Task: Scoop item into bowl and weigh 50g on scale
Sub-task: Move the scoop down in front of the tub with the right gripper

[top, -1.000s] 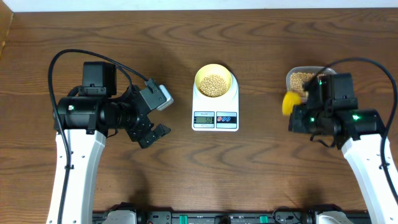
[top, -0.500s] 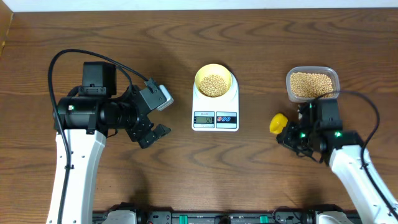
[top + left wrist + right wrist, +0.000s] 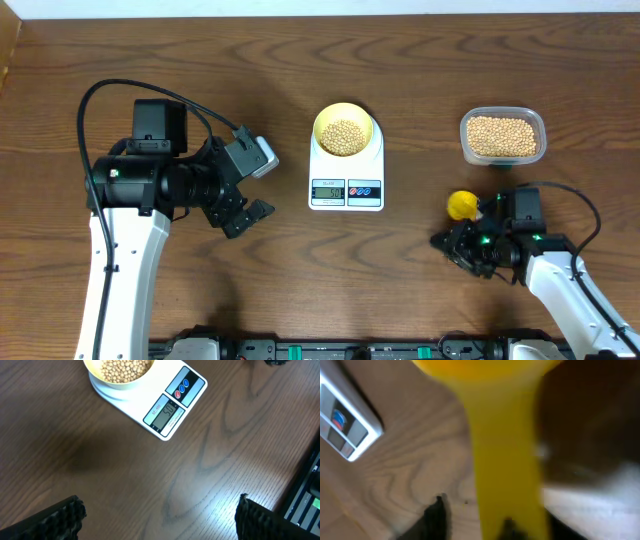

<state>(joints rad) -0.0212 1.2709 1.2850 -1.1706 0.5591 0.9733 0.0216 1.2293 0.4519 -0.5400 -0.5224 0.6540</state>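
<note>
Nearest the robot, on its right side, the right claw (image 3: 458,248) sits low over the bench (image 3: 300,60), with the yellow spoon (image 3: 461,205) lying just beyond it. In the wrist view the spoon's handle runs between the claw's fingers. That picture is blurred, but the claw is opening and letting go of the handle. On the left side, the left claw (image 3: 160,517) stands wide apart with nothing between its fingers, over bare bench and well apart from the scale. Further out, at mid-bench, we note the white scale (image 3: 346,188). Its display (image 3: 166,411) appears to read a five and a zero. The pale-yellow bowl (image 3: 319,125) sits on the scale's far half and holds beans (image 3: 345,135). To the right, at about the same depth, a clear tub (image 3: 503,111) holds more beans, well apart from the scale.
</note>
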